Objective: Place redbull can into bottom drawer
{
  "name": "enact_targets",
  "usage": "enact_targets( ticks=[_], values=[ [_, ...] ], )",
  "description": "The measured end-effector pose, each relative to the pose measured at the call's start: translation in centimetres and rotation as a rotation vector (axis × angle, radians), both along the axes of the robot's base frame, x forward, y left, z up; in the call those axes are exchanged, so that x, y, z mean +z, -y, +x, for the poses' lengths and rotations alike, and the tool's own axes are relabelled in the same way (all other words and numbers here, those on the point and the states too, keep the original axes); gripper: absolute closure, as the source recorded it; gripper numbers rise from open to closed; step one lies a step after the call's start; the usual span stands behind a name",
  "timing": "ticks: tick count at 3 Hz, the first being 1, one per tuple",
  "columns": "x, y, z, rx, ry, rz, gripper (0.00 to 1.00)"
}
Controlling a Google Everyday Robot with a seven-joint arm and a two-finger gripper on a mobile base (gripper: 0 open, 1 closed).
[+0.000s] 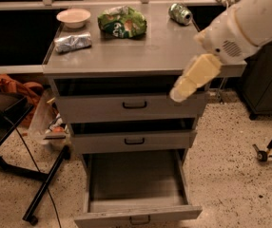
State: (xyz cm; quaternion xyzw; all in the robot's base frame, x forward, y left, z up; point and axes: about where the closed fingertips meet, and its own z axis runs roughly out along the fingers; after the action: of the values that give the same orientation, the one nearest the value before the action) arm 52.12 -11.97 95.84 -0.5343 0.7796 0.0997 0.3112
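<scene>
The redbull can [73, 42] lies on its side at the left of the grey cabinet top [164, 51], silver and blue, in front of the white bowl [73, 17]. The bottom drawer [136, 186] is pulled out and its flat grey floor is bare. My gripper [179, 92] hangs on the white arm [250, 23] that reaches in from the upper right. It is in front of the cabinet's right front corner, pointing down and left, far to the right of the redbull can. It holds nothing that I can see.
A green snack bag [122, 22] and a green can [180, 14] lie on the cabinet top. The two upper drawers [135, 105] are slightly open. A black stand's legs [45, 184] and clutter sit at left; another stand's base [269, 151] is at right.
</scene>
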Motion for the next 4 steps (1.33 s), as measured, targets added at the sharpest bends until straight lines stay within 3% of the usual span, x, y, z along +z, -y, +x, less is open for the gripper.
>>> enact_targets(
  ticks=[2,3,4],
  values=[
    [-1.0,-10.5,8.0,-0.046,0.033,0.13,0.0],
    [-1.0,-10.5,8.0,-0.045,0.033,0.132,0.0],
    [-2.2,-11.2,10.5,-0.013,0.054,0.177,0.0]
  ],
)
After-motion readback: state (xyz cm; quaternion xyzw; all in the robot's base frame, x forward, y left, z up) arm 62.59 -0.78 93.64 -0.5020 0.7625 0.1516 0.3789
